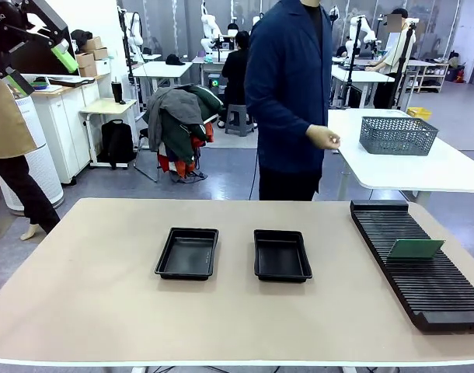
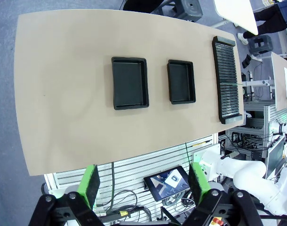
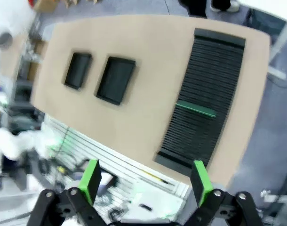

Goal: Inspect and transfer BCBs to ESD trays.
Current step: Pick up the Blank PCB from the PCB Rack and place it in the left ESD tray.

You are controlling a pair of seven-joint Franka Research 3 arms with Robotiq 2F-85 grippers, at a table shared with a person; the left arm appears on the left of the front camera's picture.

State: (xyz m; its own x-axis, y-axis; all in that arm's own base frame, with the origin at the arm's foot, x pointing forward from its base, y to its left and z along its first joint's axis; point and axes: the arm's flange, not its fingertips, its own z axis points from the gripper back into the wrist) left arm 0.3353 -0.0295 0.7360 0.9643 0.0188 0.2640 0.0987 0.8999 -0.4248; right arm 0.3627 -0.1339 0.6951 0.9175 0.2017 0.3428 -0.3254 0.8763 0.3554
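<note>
The task is looking barely begun: nothing is lying in either tray yet. The 2 ESD trays, the left one and the right one, are sitting side by side near the middle of the table. They are not touching each other, and both floors are showing bare black.

The 1 BCB that I can make out is standing on edge, leaning a little, in a slot of the long ribbed rack at the table's right end, well apart from the trays. The right wrist view is showing it as a thin green strip across the slots.

The left gripper is hanging high above the table's near edge with its jaws spread wide and nothing between them. The right gripper is hovering high over the rack's near end, likewise released and empty, though that view is blurred. Neither is touching the board or a tray.

The person is standing at the far side with 1 hand loosely curled at waist height, away from the table. Whether it is holding anything I cannot tell.

By my reading, everything is waiting to be done — lifting the board out of its slot, inspecting it, and laying it in a tray. The 2 trays are hinting at more than 1 board, though I am counting just 1 in the rack.
</note>
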